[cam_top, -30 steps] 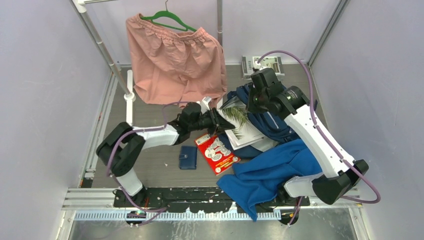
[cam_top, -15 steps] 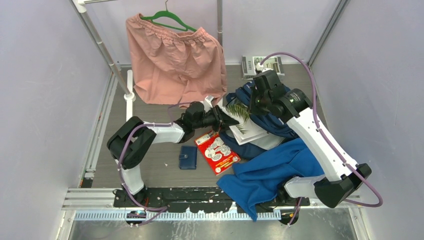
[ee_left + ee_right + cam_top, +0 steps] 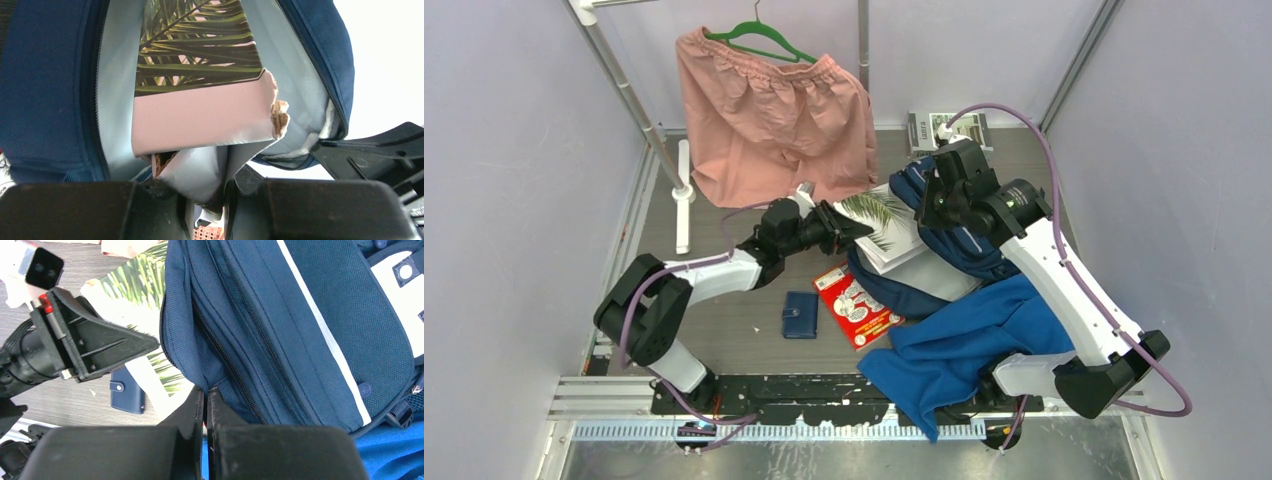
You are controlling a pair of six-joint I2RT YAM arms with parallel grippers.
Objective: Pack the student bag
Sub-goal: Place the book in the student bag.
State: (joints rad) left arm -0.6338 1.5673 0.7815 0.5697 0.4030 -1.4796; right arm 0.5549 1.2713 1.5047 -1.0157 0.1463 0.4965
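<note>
Though hidden overhead, left wrist shows book (image 3: pixel 200 115) corner torn, inside student bag (image 3: pixel 50 90).

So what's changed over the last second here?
The left fingers, gripping the palm-leaf book, carried it leftward and away from the arm bases, and that arm's elbow swung out left. The right fingers kept pinching the student bag at its rim, barely shifting. The wallet and red booklet stayed put.

one bag (image 3: pixel 959 250), three books (image 3: pixel 879 220), one wallet (image 3: pixel 800 314), one cloth (image 3: pixel 964 340).
</note>
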